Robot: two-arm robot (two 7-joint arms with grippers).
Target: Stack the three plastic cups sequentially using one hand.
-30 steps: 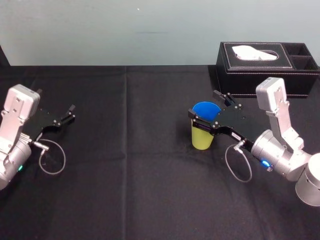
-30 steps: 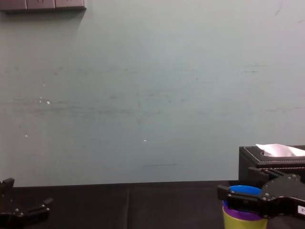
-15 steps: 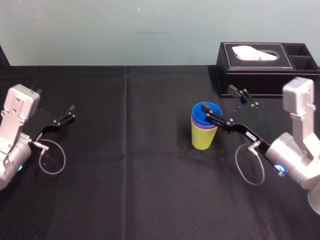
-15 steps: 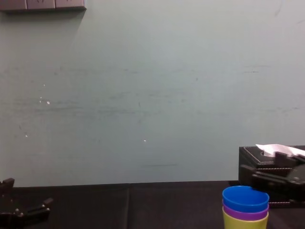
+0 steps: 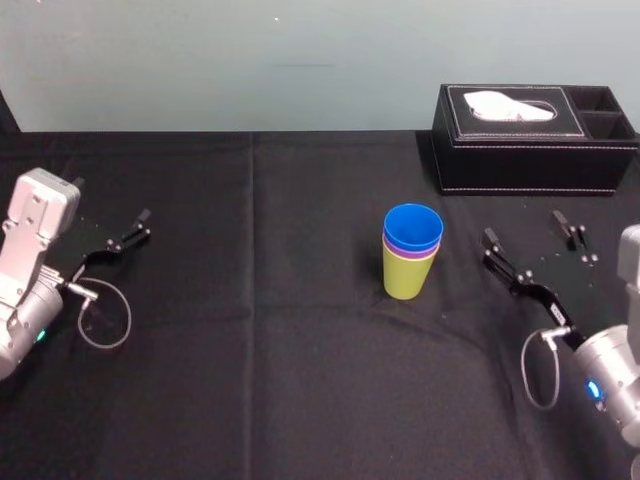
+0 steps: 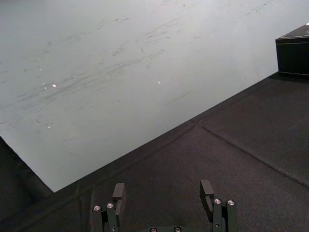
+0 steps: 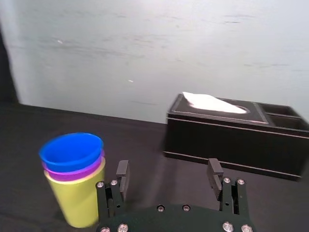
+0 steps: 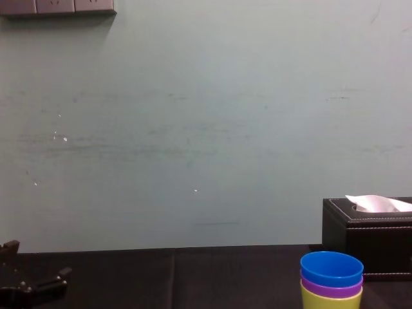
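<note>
The three plastic cups stand nested upright in one stack at the table's middle right: the blue cup (image 5: 412, 224) on top, the purple cup (image 5: 410, 246) as a thin band, the yellow-green cup (image 5: 407, 276) at the bottom. The chest view has the same blue cup (image 8: 331, 267), purple cup (image 8: 331, 287) and yellow-green cup (image 8: 331, 300). My right gripper (image 5: 527, 232) is open and holds nothing, well to the right of the stack and apart from it. In the right wrist view, the right gripper (image 7: 168, 174) has the stack's blue cup (image 7: 72, 151) beyond one finger. My left gripper (image 5: 110, 205) rests open at the far left.
A black tissue box (image 5: 535, 140) with a white tissue stands at the back right, behind the right gripper. A black cloth (image 5: 260, 350) covers the table. The left gripper (image 6: 162, 191) has only bare cloth in front of it. A pale wall rises behind the table.
My right gripper has let go of the blue cup and pulled away to the right and back toward me. The stack of three stays put. The left arm has not moved.
</note>
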